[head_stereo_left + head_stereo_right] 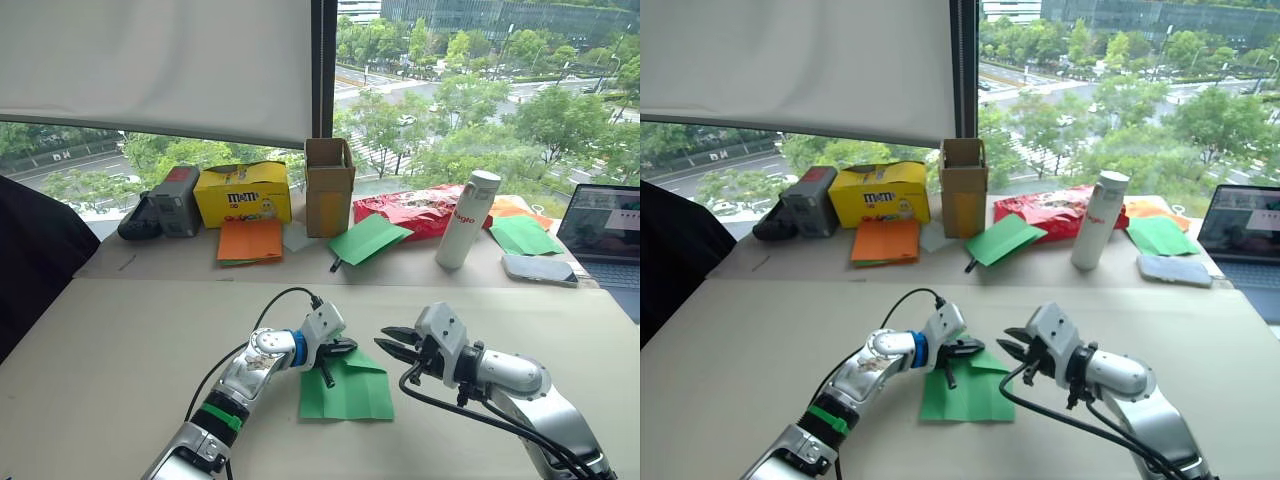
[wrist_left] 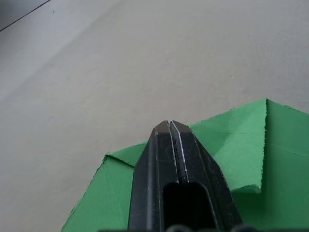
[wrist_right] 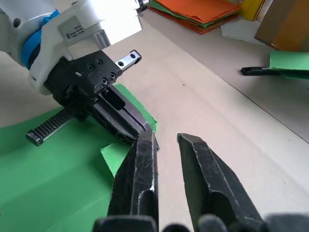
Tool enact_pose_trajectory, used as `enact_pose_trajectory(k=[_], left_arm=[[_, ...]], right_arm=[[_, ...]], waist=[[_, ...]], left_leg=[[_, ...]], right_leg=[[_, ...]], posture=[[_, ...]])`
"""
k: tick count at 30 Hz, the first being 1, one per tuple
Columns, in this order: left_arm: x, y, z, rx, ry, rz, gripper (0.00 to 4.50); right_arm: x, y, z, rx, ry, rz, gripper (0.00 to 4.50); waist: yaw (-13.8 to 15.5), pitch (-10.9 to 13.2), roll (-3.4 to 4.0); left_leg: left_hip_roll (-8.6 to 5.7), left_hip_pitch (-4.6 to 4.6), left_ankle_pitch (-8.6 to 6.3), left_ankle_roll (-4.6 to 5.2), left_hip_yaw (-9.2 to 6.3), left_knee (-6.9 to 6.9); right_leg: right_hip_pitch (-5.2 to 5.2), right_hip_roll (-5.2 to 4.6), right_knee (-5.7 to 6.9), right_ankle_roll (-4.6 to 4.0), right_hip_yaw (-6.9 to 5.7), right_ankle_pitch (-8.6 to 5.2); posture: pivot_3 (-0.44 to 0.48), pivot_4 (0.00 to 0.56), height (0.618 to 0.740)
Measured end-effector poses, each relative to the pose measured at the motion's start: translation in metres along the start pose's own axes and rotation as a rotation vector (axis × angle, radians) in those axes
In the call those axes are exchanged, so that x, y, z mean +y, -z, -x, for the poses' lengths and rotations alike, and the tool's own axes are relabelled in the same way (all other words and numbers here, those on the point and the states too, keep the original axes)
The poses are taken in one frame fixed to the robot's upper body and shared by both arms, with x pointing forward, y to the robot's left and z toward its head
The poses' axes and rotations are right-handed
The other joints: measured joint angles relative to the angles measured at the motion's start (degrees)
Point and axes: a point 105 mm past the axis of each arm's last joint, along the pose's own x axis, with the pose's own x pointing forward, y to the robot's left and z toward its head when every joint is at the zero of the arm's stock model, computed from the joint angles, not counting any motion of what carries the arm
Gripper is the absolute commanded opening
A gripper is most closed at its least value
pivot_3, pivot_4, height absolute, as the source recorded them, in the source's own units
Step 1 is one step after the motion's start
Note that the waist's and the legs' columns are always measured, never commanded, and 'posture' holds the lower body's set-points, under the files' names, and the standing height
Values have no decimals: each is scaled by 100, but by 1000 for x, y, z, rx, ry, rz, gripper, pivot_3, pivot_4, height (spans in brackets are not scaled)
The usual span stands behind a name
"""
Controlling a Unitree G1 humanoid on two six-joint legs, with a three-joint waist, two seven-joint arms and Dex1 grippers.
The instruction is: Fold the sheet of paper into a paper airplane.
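The bright green sheet of paper (image 1: 345, 392) lies flat on the beige table (image 1: 120, 350) in front of me, with one corner folded over into a flap (image 2: 239, 154). My left gripper (image 1: 348, 348) is shut, its black fingers (image 2: 176, 164) lying over the sheet's far edge with the tips just past it. My right gripper (image 1: 392, 342) is open a little to the right of the left one, tips pointing at it, just beyond the sheet's far right corner with nothing between its fingers (image 3: 140, 174). The paper airplane is out of view.
Along the back by the window stand orange paper sheets (image 1: 250, 241), a yellow candy box (image 1: 243, 193), a cardboard box (image 1: 329, 186), more green sheets (image 1: 368, 238), a red bag (image 1: 420, 208), a white bottle (image 1: 468, 218), a phone (image 1: 540, 268) and a laptop (image 1: 605, 228).
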Motion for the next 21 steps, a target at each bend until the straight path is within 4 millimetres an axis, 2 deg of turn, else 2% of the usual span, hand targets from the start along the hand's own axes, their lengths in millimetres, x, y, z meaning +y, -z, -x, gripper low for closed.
enact_pose_trajectory(k=[6, 9, 14, 21], left_arm=[[0, 0, 2, -3, -11, 12, 0], [0, 1, 2, -3, -16, 22, 0], [0, 1, 3, -4, -17, 27, 0], [-1, 1, 1, -5, -12, 34, 0]], right_arm=[[11, 23, -25, 63, 7, -83, 34], [14, 28, -29, 79, 10, -100, 34], [18, 45, -27, 125, 25, -139, 34], [24, 52, -14, 127, 46, -179, 34]], waist=[[-1, -13, 22], [1, -16, 26], [3, -17, 27], [5, -24, 24]], left_leg=[[-1, -2, 0, 0, 0, 1], [-1, -2, 0, 0, 0, 1], [-1, -2, 0, 0, 0, 1], [-3, 0, 0, 0, 0, 2]], right_leg=[[-2, -1, 2, 0, 1, 0], [-2, -1, 2, 0, 1, 0], [-2, -1, 2, 0, 0, -1], [3, -4, 1, 6, 0, -4]], posture=[[0, 150, 740], [0, 150, 740], [0, 150, 740], [0, 150, 740]])
